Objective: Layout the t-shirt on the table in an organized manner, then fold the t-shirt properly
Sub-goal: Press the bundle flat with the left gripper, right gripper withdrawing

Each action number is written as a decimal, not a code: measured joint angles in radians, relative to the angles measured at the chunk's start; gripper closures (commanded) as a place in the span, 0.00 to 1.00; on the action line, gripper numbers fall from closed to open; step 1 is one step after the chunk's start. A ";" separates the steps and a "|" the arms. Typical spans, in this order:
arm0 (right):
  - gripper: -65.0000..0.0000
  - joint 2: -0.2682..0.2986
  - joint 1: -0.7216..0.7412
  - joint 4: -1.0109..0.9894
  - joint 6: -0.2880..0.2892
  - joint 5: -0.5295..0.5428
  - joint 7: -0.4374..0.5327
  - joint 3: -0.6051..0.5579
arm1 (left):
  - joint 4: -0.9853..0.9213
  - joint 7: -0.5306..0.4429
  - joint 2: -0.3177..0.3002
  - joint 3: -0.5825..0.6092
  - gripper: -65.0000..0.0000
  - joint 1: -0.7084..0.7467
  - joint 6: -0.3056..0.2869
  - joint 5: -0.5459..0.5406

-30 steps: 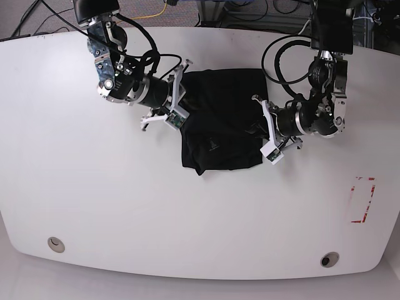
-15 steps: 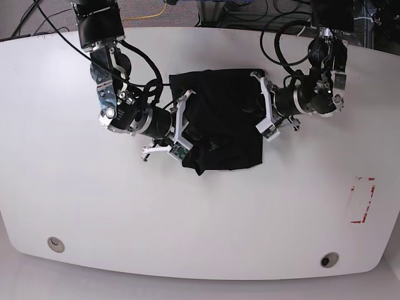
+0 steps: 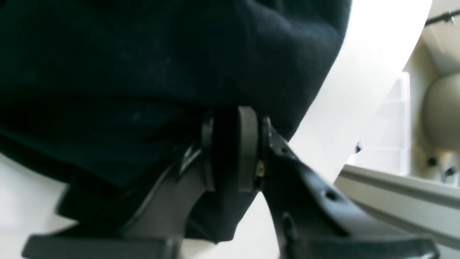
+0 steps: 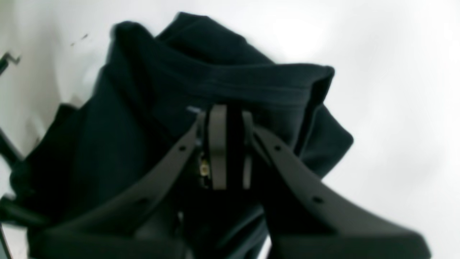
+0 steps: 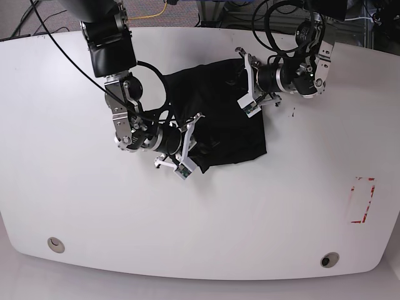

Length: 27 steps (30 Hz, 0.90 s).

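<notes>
Base view: red tape outline point(image 5: 362, 200) lies well apart from t-shirt point(image 5: 225, 128).

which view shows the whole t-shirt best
The base view: it shows the whole t-shirt bunched on the table between both arms. The left wrist view shows dark fabric pinched at its end effector; the right wrist view shows a blurred bunched hem.

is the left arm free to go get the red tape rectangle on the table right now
Probably not yet. The left end effector is shut on the t-shirt, far from the red tape rectangle. The bare table between them leaves the way open once it lets go.
</notes>
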 measured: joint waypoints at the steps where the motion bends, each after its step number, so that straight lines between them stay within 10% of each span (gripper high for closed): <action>1: 0.92 0.003 0.017 -0.034 0.000 -0.005 0.018 -0.003 | -0.015 -0.006 -0.002 0.000 0.88 0.000 0.002 -0.001; 13: 0.92 0.033 0.098 -0.216 -0.003 -0.004 0.148 -0.031 | -0.070 -0.042 -0.068 -0.001 0.88 0.000 -0.010 -0.061; 27: 0.92 0.057 0.059 0.161 -0.004 0.003 -0.087 0.033 | 0.108 0.015 -0.087 -0.051 0.88 -0.042 -0.006 0.002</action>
